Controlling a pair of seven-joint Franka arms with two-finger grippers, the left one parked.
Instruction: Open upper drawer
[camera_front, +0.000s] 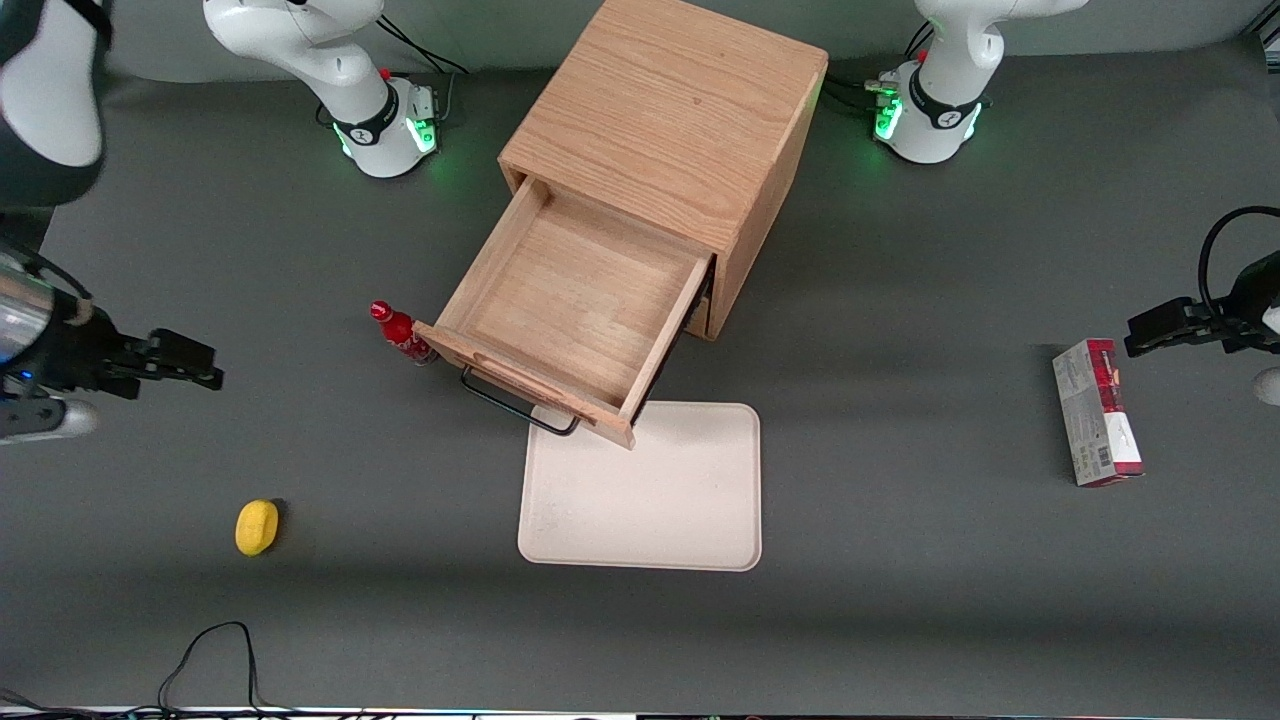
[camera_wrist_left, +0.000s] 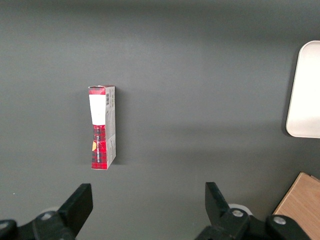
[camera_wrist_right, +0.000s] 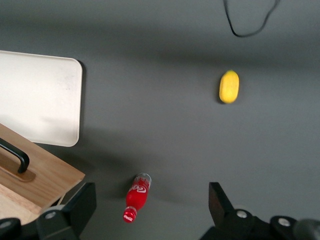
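The upper drawer (camera_front: 575, 300) of the light-oak cabinet (camera_front: 665, 110) stands pulled far out, its shallow tray bare inside. Its thin black wire handle (camera_front: 515, 405) faces the front camera and hangs over the edge of a white tray. My gripper (camera_front: 205, 365) hovers well away from the drawer, toward the working arm's end of the table, open and holding nothing. In the right wrist view the gripper (camera_wrist_right: 151, 202) shows its two black fingers (camera_wrist_right: 82, 202) wide apart above the mat, with the drawer front (camera_wrist_right: 45, 175) and handle (camera_wrist_right: 15, 159) beside them.
A red bottle (camera_front: 400, 335) (camera_wrist_right: 136, 197) stands close beside the drawer's front corner. A white tray (camera_front: 650, 490) (camera_wrist_right: 35, 95) lies in front of the drawer. A yellow object (camera_front: 257, 527) (camera_wrist_right: 229, 86) sits nearer the front camera. A red box (camera_front: 1095, 410) lies toward the parked arm's end.
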